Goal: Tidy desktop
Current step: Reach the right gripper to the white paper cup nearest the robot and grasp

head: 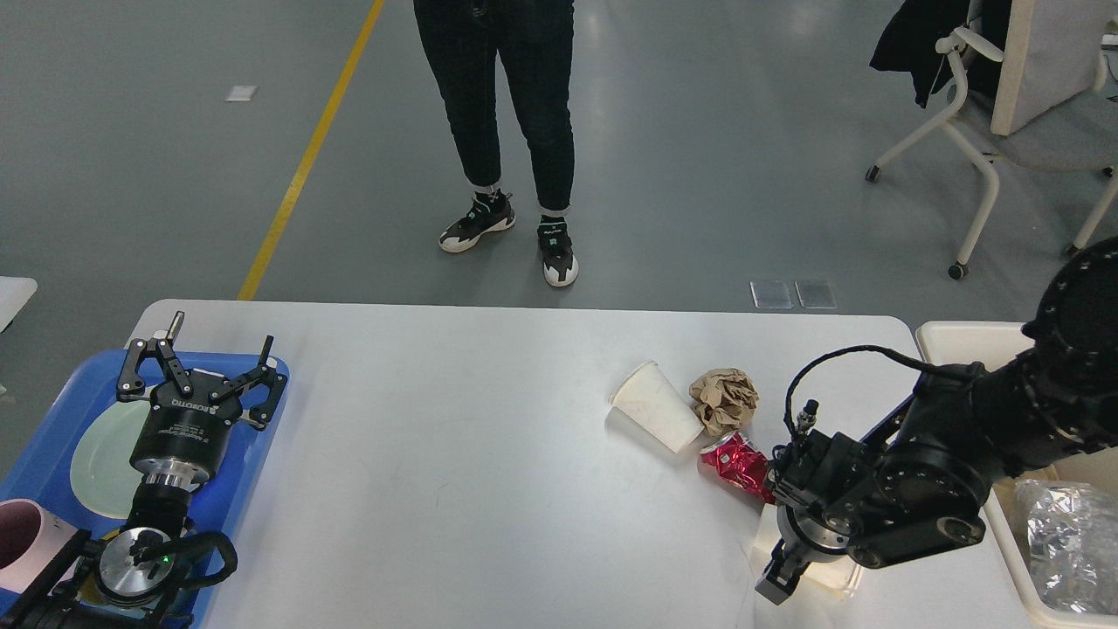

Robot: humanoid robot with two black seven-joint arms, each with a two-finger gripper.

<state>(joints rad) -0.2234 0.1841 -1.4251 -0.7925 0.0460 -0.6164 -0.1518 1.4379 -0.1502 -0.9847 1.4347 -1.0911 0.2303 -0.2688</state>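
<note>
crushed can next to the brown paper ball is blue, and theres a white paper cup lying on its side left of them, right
Not quite. The head view shows the crushed metal can is red, not blue. It does lie beside the crumpled brown paper ball, and a white paper cup lies on its side left of them on the white desktop.
</note>
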